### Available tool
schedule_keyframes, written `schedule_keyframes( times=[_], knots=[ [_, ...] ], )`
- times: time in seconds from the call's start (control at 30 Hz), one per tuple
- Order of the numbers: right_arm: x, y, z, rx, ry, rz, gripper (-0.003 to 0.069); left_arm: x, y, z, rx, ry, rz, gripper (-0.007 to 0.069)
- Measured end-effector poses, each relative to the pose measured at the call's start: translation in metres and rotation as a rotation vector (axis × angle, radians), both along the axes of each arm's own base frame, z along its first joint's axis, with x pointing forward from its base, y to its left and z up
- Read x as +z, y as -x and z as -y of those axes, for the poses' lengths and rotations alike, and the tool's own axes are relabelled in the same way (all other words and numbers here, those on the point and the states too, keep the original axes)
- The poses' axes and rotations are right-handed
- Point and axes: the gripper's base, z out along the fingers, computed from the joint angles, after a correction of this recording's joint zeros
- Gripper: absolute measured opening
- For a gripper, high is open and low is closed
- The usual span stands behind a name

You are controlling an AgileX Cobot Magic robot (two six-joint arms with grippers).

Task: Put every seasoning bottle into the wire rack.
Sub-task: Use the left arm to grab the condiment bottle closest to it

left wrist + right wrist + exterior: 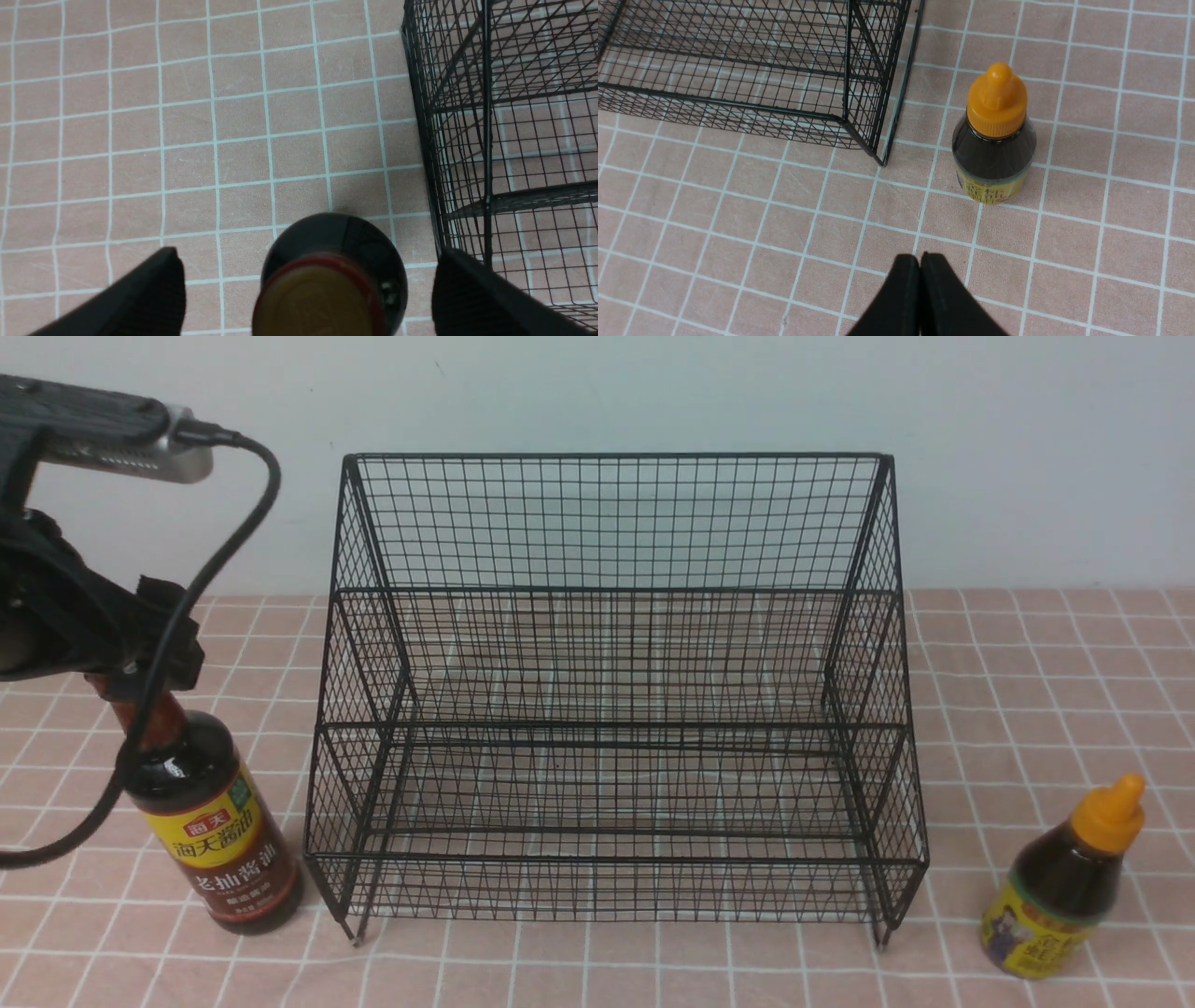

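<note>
The tall bottle (pixel 213 821), dark liquid under a red-brown neck wrap and a yellow-and-brown label, stands on the tabletop (pixel 1027 691) just beside the front left corner of the wire rack (pixel 616 590), outside it. The left claw (pixel 126 658) sits down over the bottle's neck. In the left wrist view this claw (pixel 308 254) is released, with one finger (pixel 140 294) on either side of the bottle's cap (pixel 322 298), a clear gap showing between each pad and the cap. A black cable (pixel 233 532) loops down from the left arm across the bottle's neck. The short bottle (pixel 1064 882), squat with an orange nozzle cap and a yellow label, stands upright on the tabletop near the rack's front right corner, also outside it. The right wrist view shows the right claw (pixel 920 268) clenched, its fingers pressed together on nothing, above bare tabletop and apart from the short bottle (pixel 994 144) and the rack (pixel 850 70)
</note>
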Motion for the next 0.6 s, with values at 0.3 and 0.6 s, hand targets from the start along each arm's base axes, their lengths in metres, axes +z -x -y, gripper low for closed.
schedule_keyframes(
  times=[0.3, 0.6],
  knots=[
    [0.0, 0.0, 0.0, 0.005, 0.004, 0.006, -0.0015, -0.023, -0.019, 0.002, -0.002, -0.007, -0.076, 0.0458],
    [0.0, 0.0, 0.0, 0.007, 0.007, 0.009, -0.0015, -0.024, -0.02, 0.005, 0.009, 0.037, -0.078, 0.0267]
  ],
)
